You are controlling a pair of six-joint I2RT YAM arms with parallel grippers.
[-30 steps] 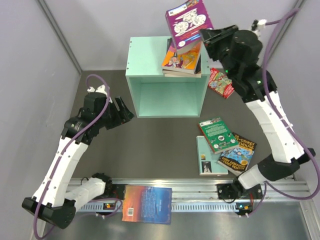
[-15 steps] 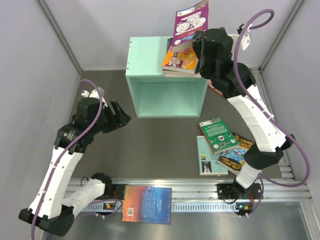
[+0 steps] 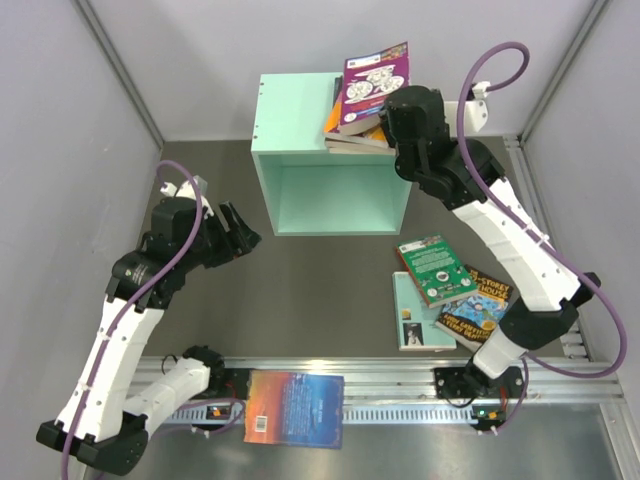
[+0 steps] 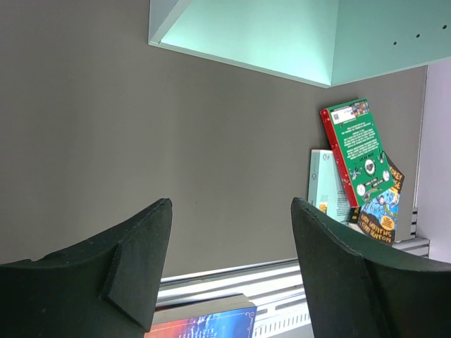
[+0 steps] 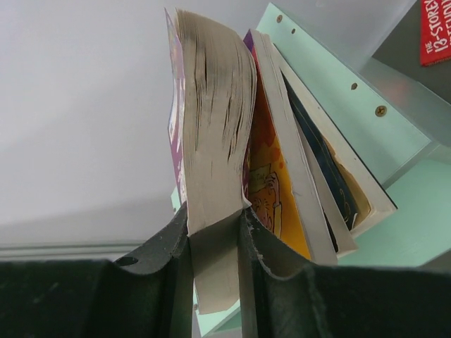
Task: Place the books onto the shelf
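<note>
Purple book [image 3: 372, 85], clamped by its right edge in right gripper [image 5: 215, 239], was held over the stack [image 3: 352, 138] atop the shelf [image 3: 295, 110], upper centre, long axis running up-frame; left gripper [image 4: 232, 267] was recorded open, empty.

Glossy cover on the purple book [image 3: 375, 80], rough paper page edges; shelf [image 3: 290, 112] smooth matt paint; table [image 3: 320, 285] dull matt.

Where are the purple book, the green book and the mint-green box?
purple book [image 3: 372, 86]: top external view, middle of its front cover.
green book [image 3: 433, 268]: top external view, middle of its cover.
mint-green box [image 3: 290, 112]: top external view, bare left part of its top.
</note>
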